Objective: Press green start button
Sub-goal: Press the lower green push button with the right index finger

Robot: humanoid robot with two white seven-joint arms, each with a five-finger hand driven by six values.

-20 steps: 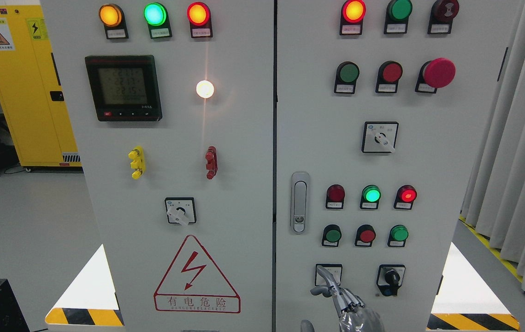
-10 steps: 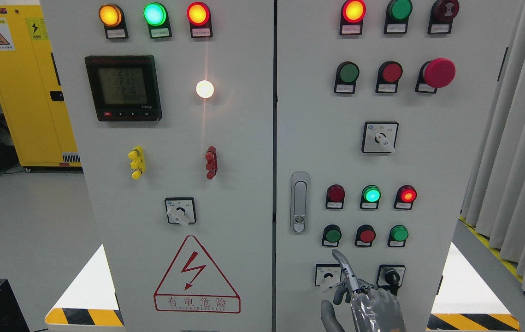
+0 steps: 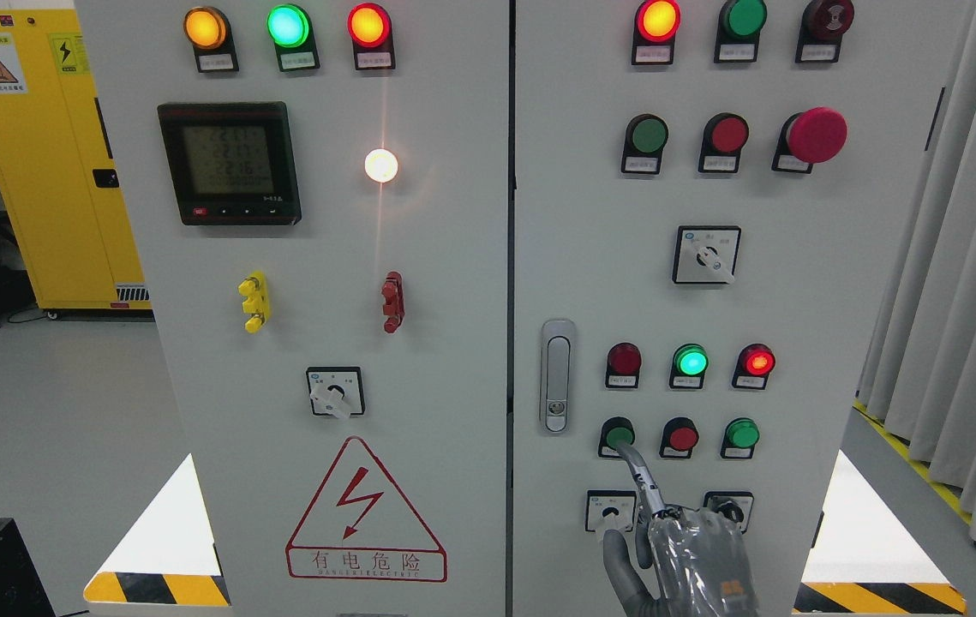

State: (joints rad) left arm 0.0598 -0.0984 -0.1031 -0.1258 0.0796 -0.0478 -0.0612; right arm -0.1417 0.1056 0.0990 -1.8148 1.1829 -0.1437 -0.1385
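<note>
Low in the frame's right half, the right hand [image 3: 693,557] extends one finger [image 3: 637,471], the others curled; its tip touches the green button [image 3: 618,435].

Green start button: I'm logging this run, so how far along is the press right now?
Done: the right hand is up at the lower right panel, index finger extended. In hand: that fingertip sits at the lower edge of the green start button, left of the red button. Whether it is pressed in cannot be told. Left: finishing the push and pulling the hand away. The left hand is not in view.
</note>
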